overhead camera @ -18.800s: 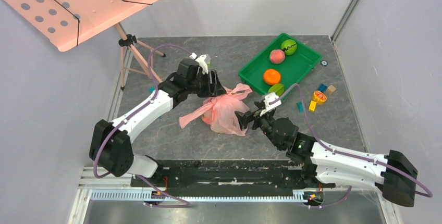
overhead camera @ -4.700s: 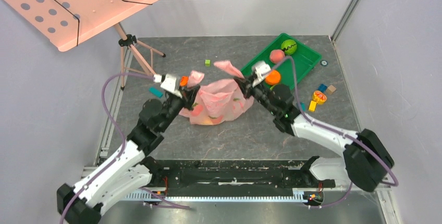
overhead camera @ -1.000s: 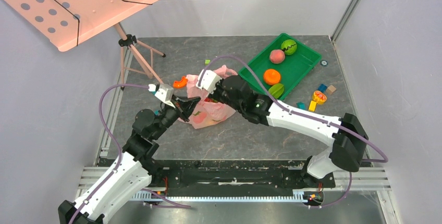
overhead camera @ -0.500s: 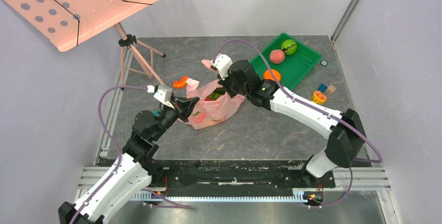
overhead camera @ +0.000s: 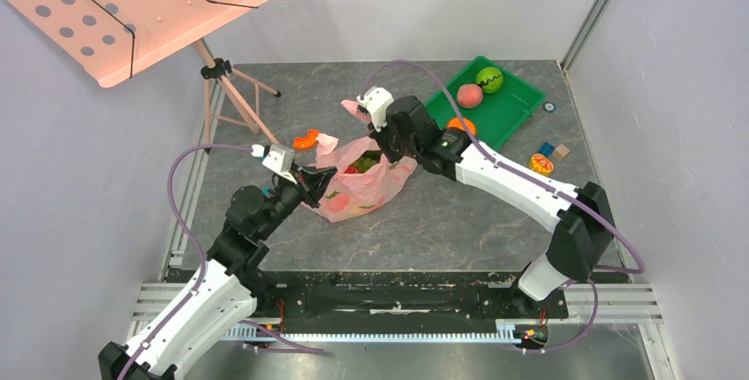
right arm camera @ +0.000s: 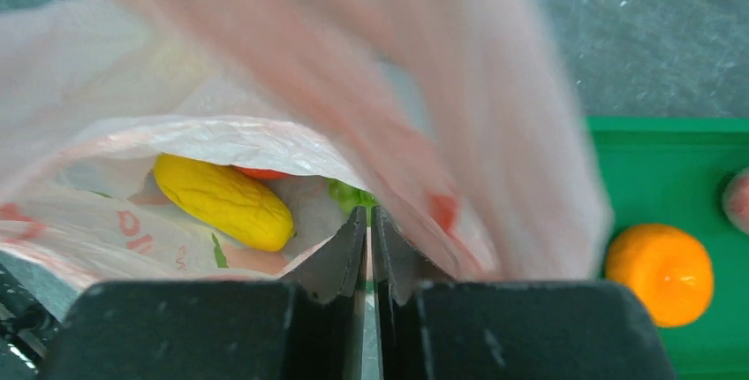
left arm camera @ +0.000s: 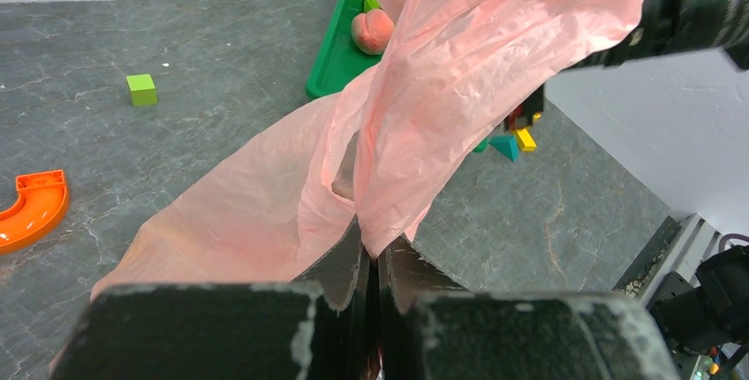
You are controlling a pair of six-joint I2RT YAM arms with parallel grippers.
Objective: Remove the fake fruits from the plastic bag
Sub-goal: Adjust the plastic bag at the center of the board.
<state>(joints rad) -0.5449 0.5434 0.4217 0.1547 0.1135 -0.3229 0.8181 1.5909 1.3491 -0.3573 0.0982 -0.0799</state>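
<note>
You have not got any of the fake fruits [right arm camera: 223, 199] out yet. A yellow one, a green one and a sliver of red all lie inside the plastic bag [overhead camera: 362, 187], which sits in the middle of the counter [overhead camera: 459, 230]. Your left tool [left arm camera: 371, 252] is clamped shut on the bag's near side. Your right tool [right arm camera: 369, 212] has its fingers almost together at the far rim and looks to pinch it, so the mouth gapes. Neither tool is free to reach in, so I judge the whole emptying is left to do.
</note>
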